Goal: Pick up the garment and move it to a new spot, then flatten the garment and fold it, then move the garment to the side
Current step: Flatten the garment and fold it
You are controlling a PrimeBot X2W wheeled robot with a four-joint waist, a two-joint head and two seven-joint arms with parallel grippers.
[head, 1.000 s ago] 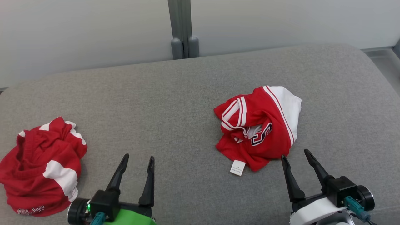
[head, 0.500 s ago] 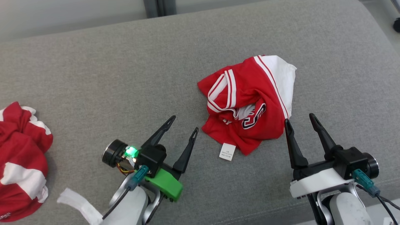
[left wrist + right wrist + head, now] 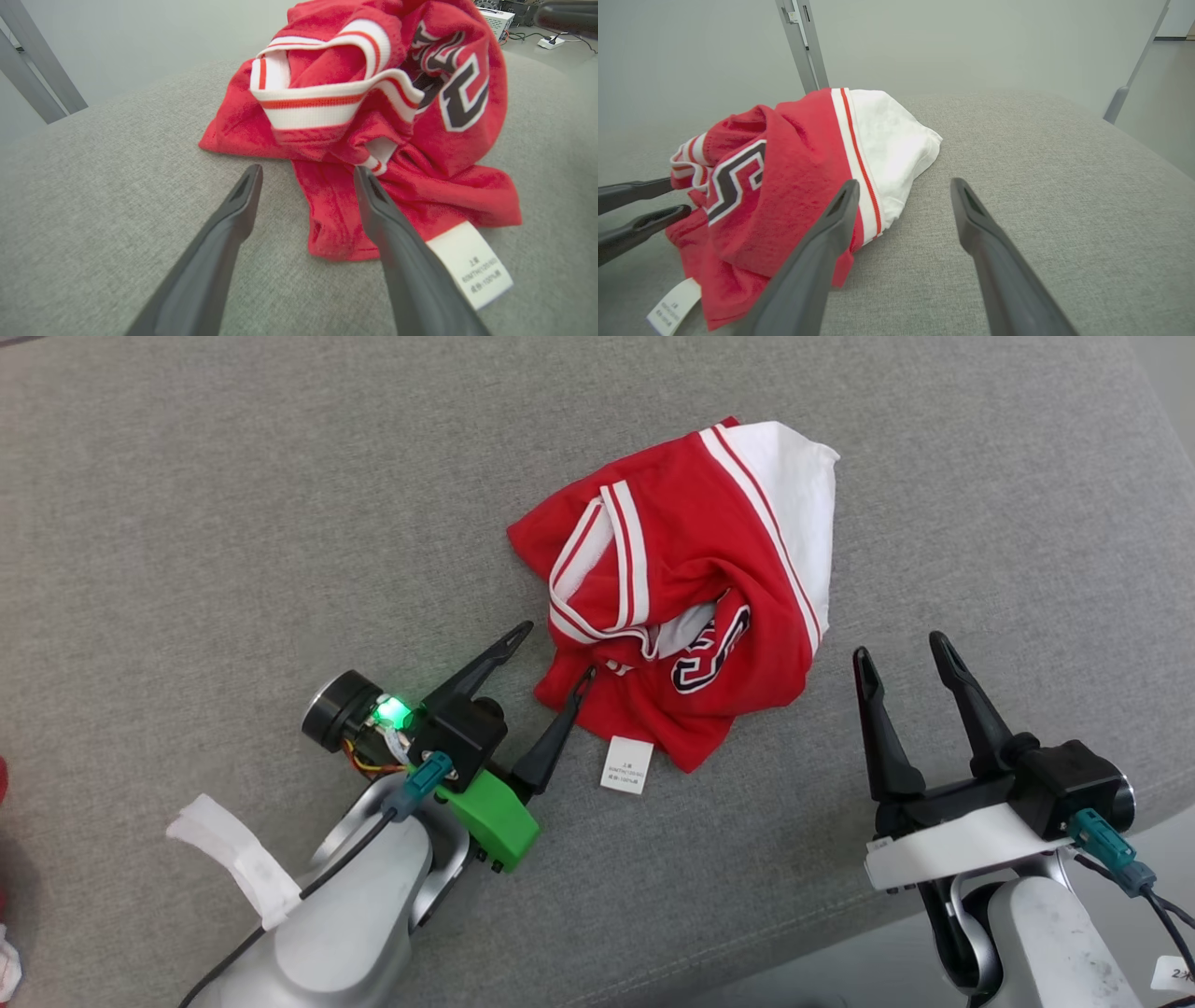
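The garment (image 3: pixel 681 588) is a crumpled red jersey with white stripes, a white panel and a dark number, lying on the grey cushion (image 3: pixel 233 523). A white label (image 3: pixel 626 765) sticks out of its near edge. My left gripper (image 3: pixel 557 651) is open at the garment's near left edge. In the left wrist view that gripper (image 3: pixel 308 171) has one finger over the red hem (image 3: pixel 336 210) and the other over bare cushion. My right gripper (image 3: pixel 898 648) stands open just right of the garment, apart from it. In the right wrist view it (image 3: pixel 904 183) points past the white panel (image 3: pixel 892 144).
A sliver of another red cloth (image 3: pixel 3 782) shows at the far left edge. The cushion's front edge (image 3: pixel 747 961) runs along the bottom, with pale floor (image 3: pixel 840 980) beyond it. A grey metal post (image 3: pixel 803 42) stands behind the cushion. Bare cushion lies right of the garment.
The head camera has tilted down and shifted, so the whole picture moved. My left gripper has travelled right, from the middle of the cushion to the garment's near left edge. Both grippers stay open.
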